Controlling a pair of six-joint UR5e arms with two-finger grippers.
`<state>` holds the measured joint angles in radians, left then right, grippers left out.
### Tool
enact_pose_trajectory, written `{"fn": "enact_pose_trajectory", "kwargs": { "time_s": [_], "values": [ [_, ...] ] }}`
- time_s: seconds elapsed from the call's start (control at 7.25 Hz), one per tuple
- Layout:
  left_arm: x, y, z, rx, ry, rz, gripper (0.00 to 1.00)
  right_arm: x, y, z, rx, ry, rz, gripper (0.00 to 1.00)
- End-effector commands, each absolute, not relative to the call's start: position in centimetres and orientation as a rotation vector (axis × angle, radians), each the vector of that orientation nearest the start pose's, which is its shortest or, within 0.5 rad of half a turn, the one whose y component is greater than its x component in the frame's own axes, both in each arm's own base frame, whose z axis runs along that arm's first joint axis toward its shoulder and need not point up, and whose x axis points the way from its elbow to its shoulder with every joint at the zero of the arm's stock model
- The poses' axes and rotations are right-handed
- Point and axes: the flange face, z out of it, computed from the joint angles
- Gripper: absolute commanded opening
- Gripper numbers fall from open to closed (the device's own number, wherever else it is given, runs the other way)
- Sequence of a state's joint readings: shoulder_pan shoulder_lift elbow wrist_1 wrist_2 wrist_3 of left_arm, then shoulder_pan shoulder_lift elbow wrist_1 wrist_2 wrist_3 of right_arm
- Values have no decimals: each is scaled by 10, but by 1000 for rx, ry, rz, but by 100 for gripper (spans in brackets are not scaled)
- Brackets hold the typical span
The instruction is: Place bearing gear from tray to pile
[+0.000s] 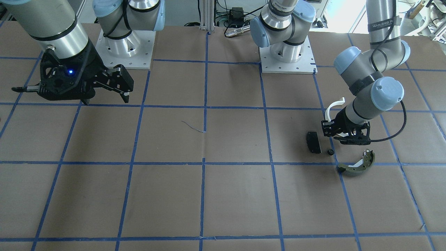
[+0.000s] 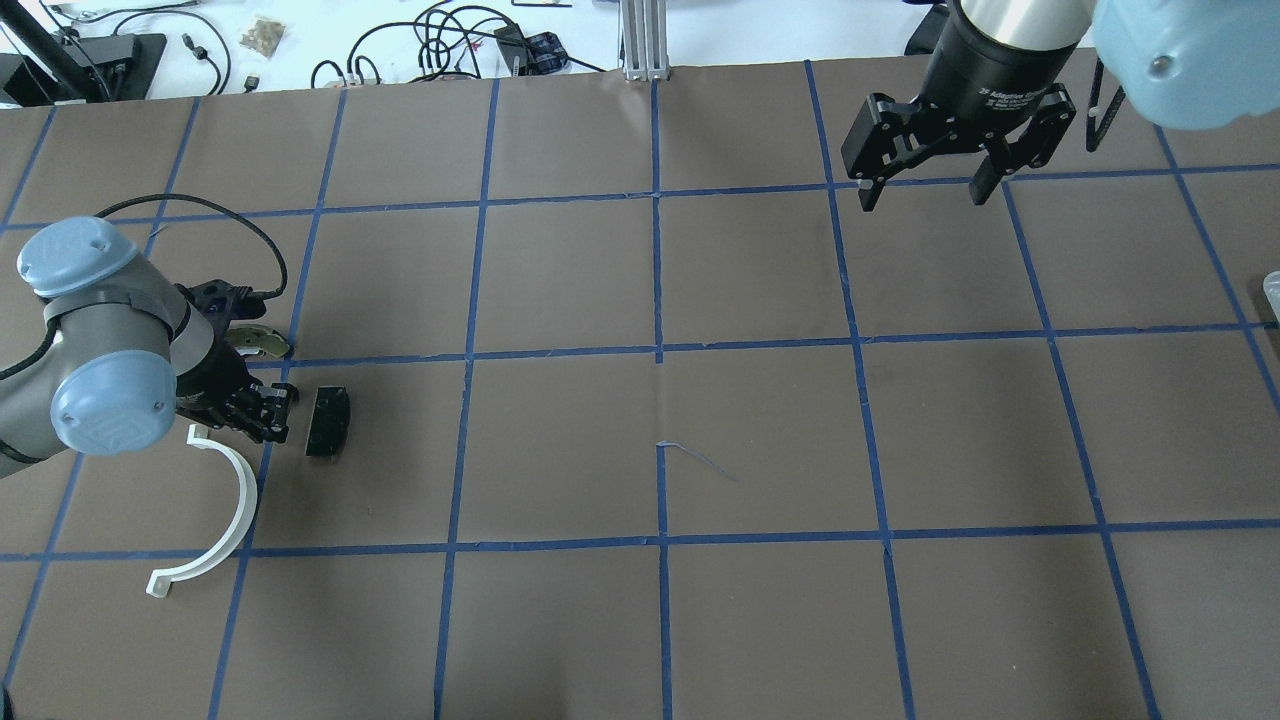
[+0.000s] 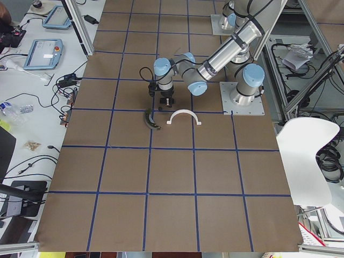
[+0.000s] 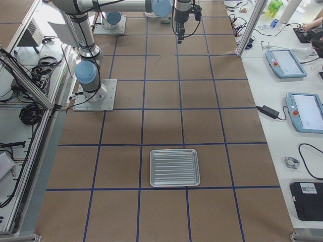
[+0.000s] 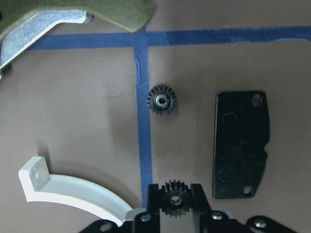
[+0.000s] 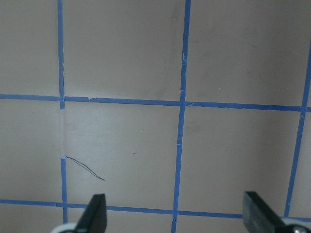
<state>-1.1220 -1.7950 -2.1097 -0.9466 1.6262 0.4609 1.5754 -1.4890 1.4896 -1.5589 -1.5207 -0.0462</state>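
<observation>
Pinching a toothed bearing gear (image 5: 174,201), left pincer (image 5: 175,194) beside flat black pad (image 5: 241,144).

The bearing gear (image 5: 175,201) was small, black and toothed, bore toward the camera. It sat at bottom centre of the left wrist view, pinched between the fingertips of the left gripper (image 5: 175,193). A second gear (image 5: 162,100) of the same kind lay flat on the blue tape line (image 5: 143,141), mid-frame, touching none of the pile (image 1: 313,142): black pad (image 5: 241,144) at right, flat; white half-ring (image 5: 73,187) lower left; olive brake shoe (image 5: 97,12) upper left. The tray (image 4: 174,167), ribbed metal and rectangular, lay flat at lower centre of the right side view.
</observation>
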Motion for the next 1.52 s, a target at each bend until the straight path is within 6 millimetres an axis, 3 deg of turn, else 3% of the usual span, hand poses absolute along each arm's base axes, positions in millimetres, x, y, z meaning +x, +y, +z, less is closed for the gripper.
{"fn": "enact_pose_trajectory", "kwargs": {
  "time_s": [0.0,0.14,0.41,0.55,0.83,0.97,1.1,1.38],
  "values": [
    [86,-473,189,33,3145,251,100,141,-525,485,-78,3088,17,100],
    [86,-474,191,36,3141,243,100,141,-525,484,-78,3088,20,100],
    [74,-482,227,40,3128,163,100,141,-525,485,-78,3085,17,100],
    [60,-496,263,78,3128,175,100,145,-525,484,-76,3046,23,100],
    [25,-542,365,55,3124,266,100,146,-524,480,-75,3039,39,100],
    [-5,-552,410,73,3115,244,100,146,-524,480,-77,3039,36,100],
    [-42,-544,448,90,3123,230,100,146,-524,480,-77,3037,36,100],
    [-113,-517,494,25,3104,89,100,145,-524,479,-75,3037,41,100]
  ]
}}
